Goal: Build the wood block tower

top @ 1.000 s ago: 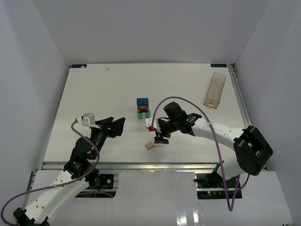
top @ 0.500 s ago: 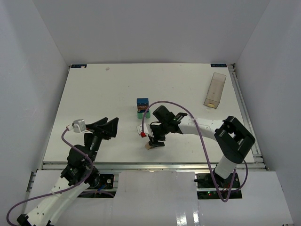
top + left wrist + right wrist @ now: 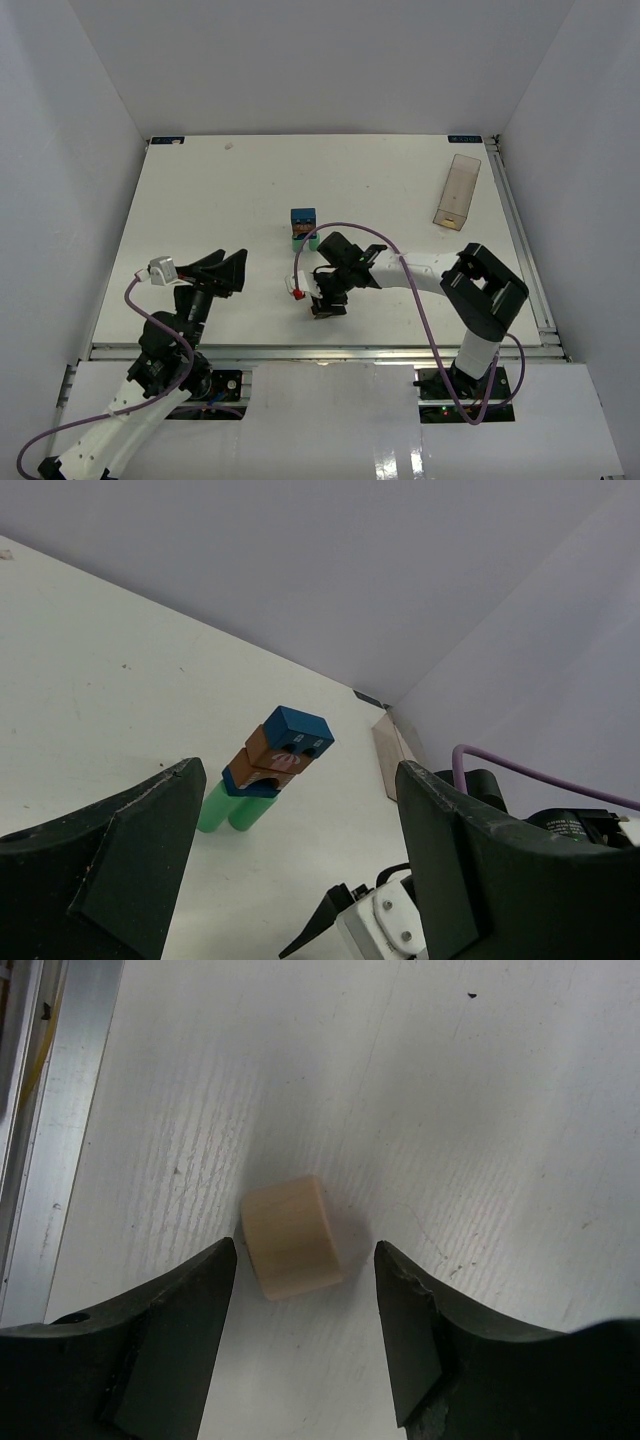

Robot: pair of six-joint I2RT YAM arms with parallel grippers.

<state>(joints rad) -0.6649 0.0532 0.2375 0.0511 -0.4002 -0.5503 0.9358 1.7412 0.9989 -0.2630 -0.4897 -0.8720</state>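
The wood block tower stands mid-table: two green cylinders, a blue piece, a brown arch and a blue block on top. A tan piece lies on the table near the front edge. My right gripper hangs right over it, open, with a finger on each side and a gap to both; in the top view the piece is mostly hidden beneath it. My left gripper is open and empty, left of the tower and pointing toward it.
A clear plastic box lies at the back right. The aluminium rail of the table's near edge runs close to the tan piece. The right arm's purple cable loops just in front of the tower.
My right gripper has moved left and toward the front edge, coming down over the tan piece with its jaws narrowing. My left arm has drawn back a little to the left.
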